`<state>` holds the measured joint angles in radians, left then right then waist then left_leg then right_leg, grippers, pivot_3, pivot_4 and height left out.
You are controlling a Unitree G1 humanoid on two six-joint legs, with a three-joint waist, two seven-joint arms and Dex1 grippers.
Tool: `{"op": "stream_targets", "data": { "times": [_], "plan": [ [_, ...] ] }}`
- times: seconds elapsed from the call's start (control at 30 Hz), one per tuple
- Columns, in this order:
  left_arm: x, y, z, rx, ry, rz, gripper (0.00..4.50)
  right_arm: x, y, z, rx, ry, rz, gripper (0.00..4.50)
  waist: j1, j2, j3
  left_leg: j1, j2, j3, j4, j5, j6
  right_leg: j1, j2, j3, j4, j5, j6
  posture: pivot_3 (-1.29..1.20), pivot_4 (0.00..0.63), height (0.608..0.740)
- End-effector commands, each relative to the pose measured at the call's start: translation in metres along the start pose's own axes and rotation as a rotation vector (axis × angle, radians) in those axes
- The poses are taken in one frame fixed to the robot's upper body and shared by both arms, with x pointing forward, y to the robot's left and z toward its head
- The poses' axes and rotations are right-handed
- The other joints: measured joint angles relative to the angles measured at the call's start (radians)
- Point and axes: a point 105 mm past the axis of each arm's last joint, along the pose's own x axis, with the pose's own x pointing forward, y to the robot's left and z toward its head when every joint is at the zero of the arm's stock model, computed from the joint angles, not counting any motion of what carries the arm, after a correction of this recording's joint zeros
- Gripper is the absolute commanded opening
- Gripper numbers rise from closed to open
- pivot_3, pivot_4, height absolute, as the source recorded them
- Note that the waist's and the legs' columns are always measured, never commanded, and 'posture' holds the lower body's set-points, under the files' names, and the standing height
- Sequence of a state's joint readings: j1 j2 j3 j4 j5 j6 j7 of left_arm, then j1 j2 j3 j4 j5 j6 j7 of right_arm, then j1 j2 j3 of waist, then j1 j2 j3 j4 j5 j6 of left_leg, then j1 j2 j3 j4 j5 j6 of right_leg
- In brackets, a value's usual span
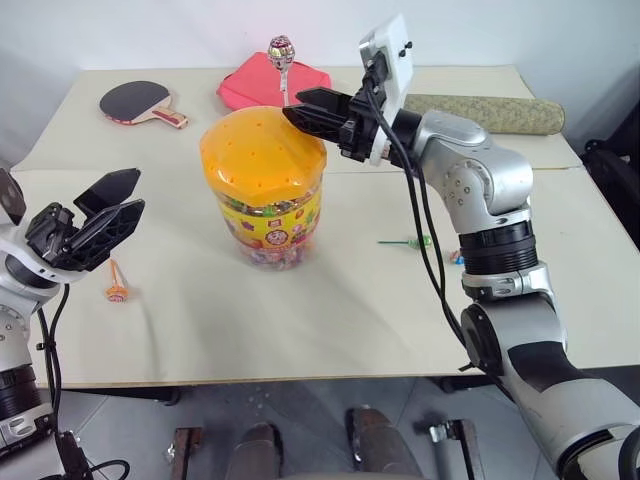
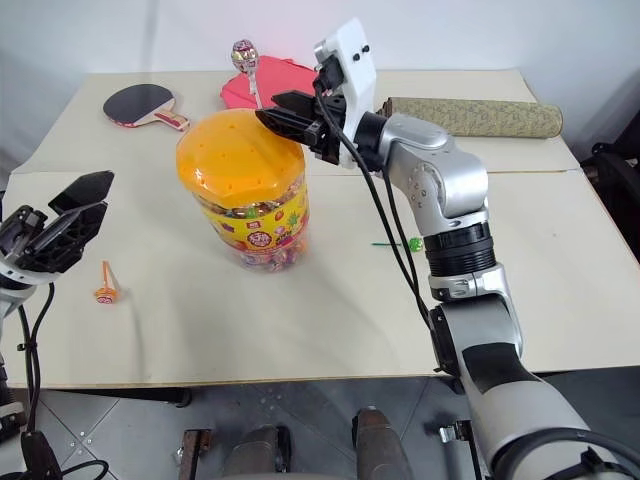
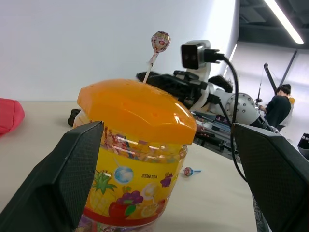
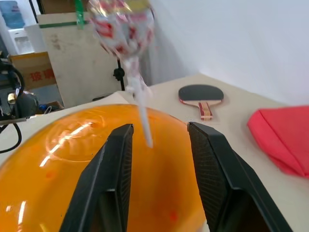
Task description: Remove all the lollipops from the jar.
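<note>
**Inspector:** State of the tools and location of the item; then risks.

**Assessor:** The right gripper (image 4: 157, 140) stands over the domed orange lid (image 1: 262, 153) of the large clear plastic jar with the yellow cartoon label (image 1: 265, 192); its two black fingers are partly parted, one on each side of the thin white stick of the pinkish-wrapped lollipop (image 1: 281, 52), which stands upright in a lid hole at the far side; whether the pads touch the stick I cannot tell. The left gripper (image 1: 100, 215) hangs spread wide, near the jar's left side, holding nothing.

**Inspector:** What could go wrong?

**Assessor:** The stick is thin; in my judgement a loose pinch would slip; a slanted pull could bind the stick in its hole and drag or tip the unsteadied jar.

**Inspector:** Counts?

**Assessor:** One jar; four lollipops: one in the lid; three on the cream table (image 1: 330, 320), namely orange (image 1: 117, 292) at left, green (image 1: 421, 241) and blue (image 1: 456, 257) at right. One red-and-black table tennis paddle (image 1: 140, 101); one red pouch (image 1: 262, 84); one rolled olive mat (image 1: 490, 113).
</note>
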<state>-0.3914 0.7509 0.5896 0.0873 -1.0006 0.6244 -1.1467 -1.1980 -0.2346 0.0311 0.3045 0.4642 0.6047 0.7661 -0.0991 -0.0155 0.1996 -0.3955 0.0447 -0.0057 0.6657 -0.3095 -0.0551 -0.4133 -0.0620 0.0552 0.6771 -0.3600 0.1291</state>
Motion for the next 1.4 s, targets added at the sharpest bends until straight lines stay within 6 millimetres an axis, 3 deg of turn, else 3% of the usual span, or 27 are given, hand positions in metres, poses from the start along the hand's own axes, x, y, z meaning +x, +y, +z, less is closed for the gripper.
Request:
{"op": "stream_targets", "data": {
  "times": [0.03,0.1,0.2,0.33,0.53,0.6,0.77,0.9,0.97,1.07,1.17,1.3,1.4],
  "plan": [
    [0.004,-0.006,0.008,0.023,-0.026,-0.035,4.50,0.003,0.009,0.019,-0.032,-0.064,0.045,1.87,-0.006,0.000,0.000,0.000,0.000,0.000,0.000,0.000,0.000,0.000,0.000,0.000,0.000,0.000,0.000,0.00,0.150,0.740],
    [0.005,-0.006,0.009,0.021,-0.038,-0.033,4.50,0.005,0.010,0.017,-0.036,-0.061,0.047,1.87,-0.010,0.000,0.000,0.000,0.000,0.000,0.000,0.000,0.000,0.000,0.000,0.000,0.000,0.000,0.000,0.00,0.150,0.740],
    [0.006,-0.005,0.011,0.021,-0.048,-0.035,4.50,0.008,0.008,0.014,-0.029,-0.065,0.032,1.35,-0.014,0.000,0.000,0.000,0.000,0.000,0.000,0.000,0.000,0.000,0.000,0.000,0.000,0.000,0.000,0.00,0.150,0.740],
    [0.008,-0.003,0.013,0.023,-0.047,-0.040,4.50,0.009,0.006,0.013,-0.032,-0.078,0.020,0.03,-0.015,0.000,0.000,0.001,0.000,0.000,0.000,0.000,0.000,0.000,0.000,0.000,0.001,0.000,0.000,0.00,0.150,0.740],
    [0.013,-0.003,0.017,0.029,-0.063,-0.060,4.50,0.008,0.004,0.024,-0.065,-0.158,0.023,0.03,-0.015,0.000,0.000,0.001,0.000,0.001,0.001,0.000,0.000,0.000,0.000,0.001,0.001,0.000,0.000,0.00,0.150,0.740],
    [0.016,-0.003,0.018,0.031,-0.066,-0.072,4.50,0.003,0.002,0.038,-0.070,-0.234,0.029,0.03,-0.015,0.000,0.000,0.001,0.000,0.001,0.000,0.000,0.000,0.000,0.000,0.001,0.001,0.000,0.000,0.00,0.150,0.740],
    [0.024,-0.009,0.014,0.031,-0.024,-0.137,4.50,-0.031,-0.012,0.078,-0.103,-0.379,0.034,0.03,-0.013,0.000,0.000,0.001,0.000,0.001,0.000,0.000,0.000,0.000,0.000,0.000,0.001,0.000,0.000,0.00,0.150,0.740],
    [0.028,-0.016,0.005,0.033,0.075,-0.212,4.50,-0.071,-0.023,0.087,-0.148,-0.274,0.046,0.03,-0.004,0.000,0.000,0.001,-0.002,-0.001,0.000,0.000,0.000,0.002,0.000,-0.001,-0.001,0.000,0.000,0.00,0.150,0.740],
    [0.027,-0.020,-0.005,0.045,0.154,-0.252,4.50,-0.091,-0.025,0.073,-0.201,-0.125,0.052,0.03,-0.002,0.000,0.000,0.000,-0.002,0.000,-0.001,0.000,0.001,0.002,0.000,0.000,-0.003,0.000,0.001,0.00,0.150,0.740],
    [0.024,-0.027,-0.026,0.062,0.294,-0.329,4.50,-0.131,-0.029,0.029,-0.292,0.180,0.065,0.03,0.006,0.000,0.000,0.001,-0.007,0.001,-0.003,-0.001,0.002,0.002,0.001,0.000,-0.005,0.001,0.001,0.00,0.150,0.740],
    [0.021,-0.027,-0.037,0.099,0.357,-0.367,4.50,-0.158,-0.032,-0.006,-0.346,0.374,0.074,0.03,0.008,0.000,0.000,0.001,-0.007,0.004,-0.002,-0.001,0.002,0.001,0.000,0.002,-0.007,0.001,0.002,0.00,0.150,0.740],
    [0.021,-0.025,-0.047,0.128,0.392,-0.403,4.50,-0.218,-0.047,-0.081,-0.508,0.781,0.090,0.03,0.015,0.001,0.001,0.003,-0.008,0.013,-0.001,0.000,0.005,0.001,0.000,0.004,-0.011,0.001,0.002,0.00,0.150,0.740],
    [0.022,-0.021,-0.048,0.146,0.385,-0.393,4.50,-0.239,-0.055,-0.102,-0.501,0.858,0.045,0.03,0.018,0.000,0.001,0.004,-0.008,0.017,0.000,0.000,0.007,0.004,0.000,0.005,-0.013,0.001,0.003,0.00,0.150,0.740]
  ]
}}
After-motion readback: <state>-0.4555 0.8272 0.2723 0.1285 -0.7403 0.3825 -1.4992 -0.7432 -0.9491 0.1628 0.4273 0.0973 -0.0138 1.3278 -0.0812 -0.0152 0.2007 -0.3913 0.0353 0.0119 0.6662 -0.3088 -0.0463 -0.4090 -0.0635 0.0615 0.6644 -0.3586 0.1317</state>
